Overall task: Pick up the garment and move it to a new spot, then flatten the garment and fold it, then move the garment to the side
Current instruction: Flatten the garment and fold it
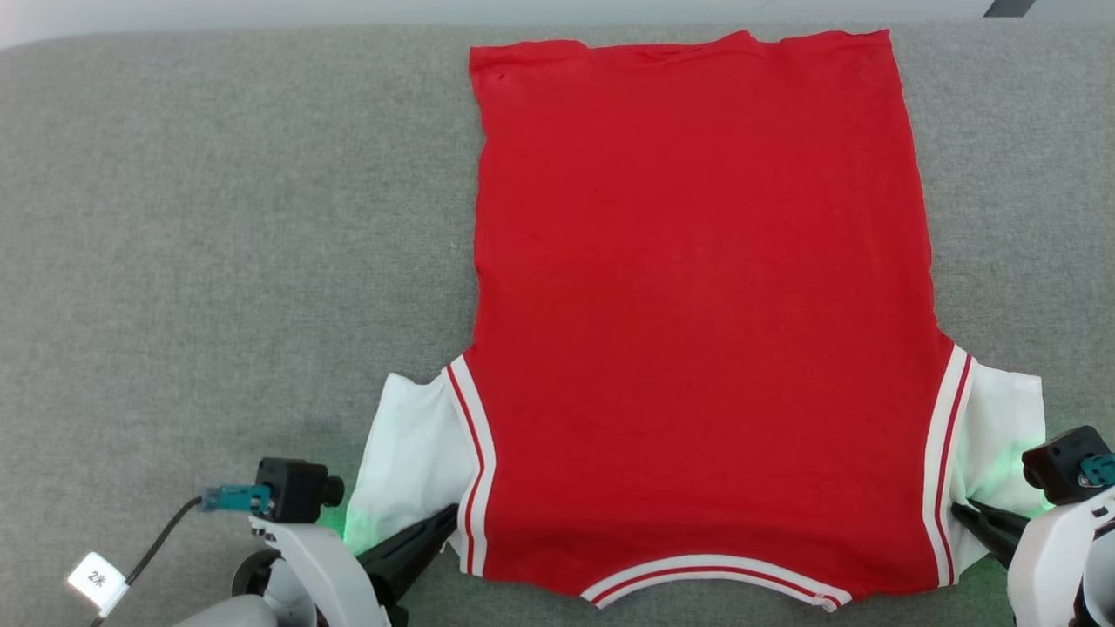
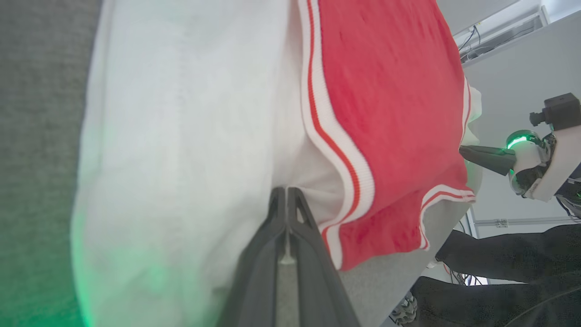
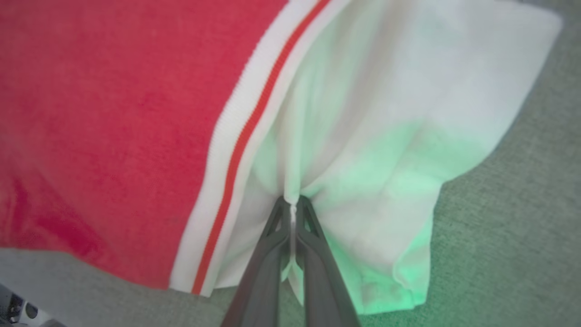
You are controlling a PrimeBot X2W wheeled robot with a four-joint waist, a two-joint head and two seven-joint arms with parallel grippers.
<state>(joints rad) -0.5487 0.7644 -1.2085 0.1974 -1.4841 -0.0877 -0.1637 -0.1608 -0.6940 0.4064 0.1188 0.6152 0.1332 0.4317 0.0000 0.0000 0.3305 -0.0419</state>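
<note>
A wide grey fabric-covered surface [image 1: 218,218] stretches across the room. On it, right of centre, the garment [image 1: 697,305] lies spread flat, a red jersey with its plain side up. Its hem is at the far end and its striped neckline is at the near edge, closest to the robot. No number or lettering shows on this side.

The cloth looks thin, light and limp. It will likely sag and crease wherever it is not supported, so two spaced holds near the shoulders suit it best.

The left gripper [image 1: 449,518] has its dark fingers pressed together on the near edge of one white sleeve [image 1: 409,453], just beside the red-and-white trim. The right gripper [image 1: 958,509] is likewise clamped on a puckered fold of the other white sleeve [image 1: 1002,427]. Green light from the wrists tints both sleeves.

A small white tag [image 1: 96,577] hangs from a dark cable [image 1: 157,544] by the left arm. It reads "2" followed by a character too small to make out.
</note>
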